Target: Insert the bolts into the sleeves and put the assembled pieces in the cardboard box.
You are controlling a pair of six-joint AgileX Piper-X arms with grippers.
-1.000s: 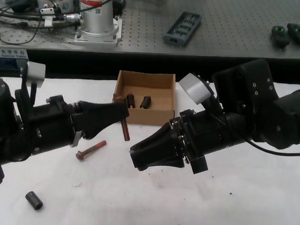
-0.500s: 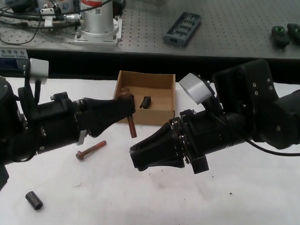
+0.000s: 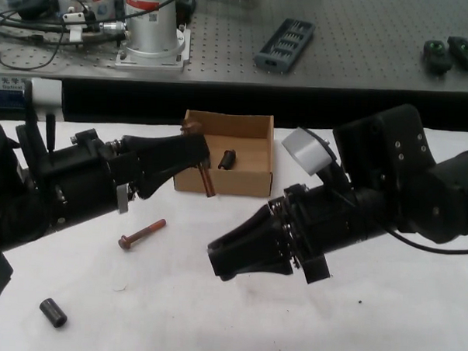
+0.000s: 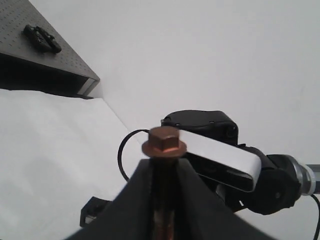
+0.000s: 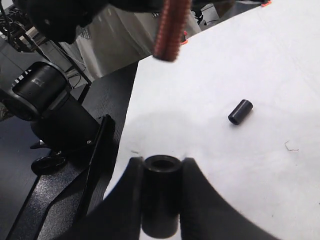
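Observation:
My left gripper is shut on a copper bolt, held head-up and slanted in front of the cardboard box. In the left wrist view the bolt's hex head sticks out above the fingers. My right gripper hovers lower, nearer the front, shut on a black sleeve whose bore faces the bolt's threaded tip. A gap separates tip and sleeve. Two dark pieces lie in the box. A loose bolt and a loose sleeve lie on the white cloth.
Behind the cloth runs a perforated bench with a metal column, a grey tool holder and two black parts. The right arm's body shows beyond the bolt head in the left wrist view.
My left gripper has lifted the bolt and carried it back toward the box's left wall. My right gripper has sunk slightly with the sleeve.

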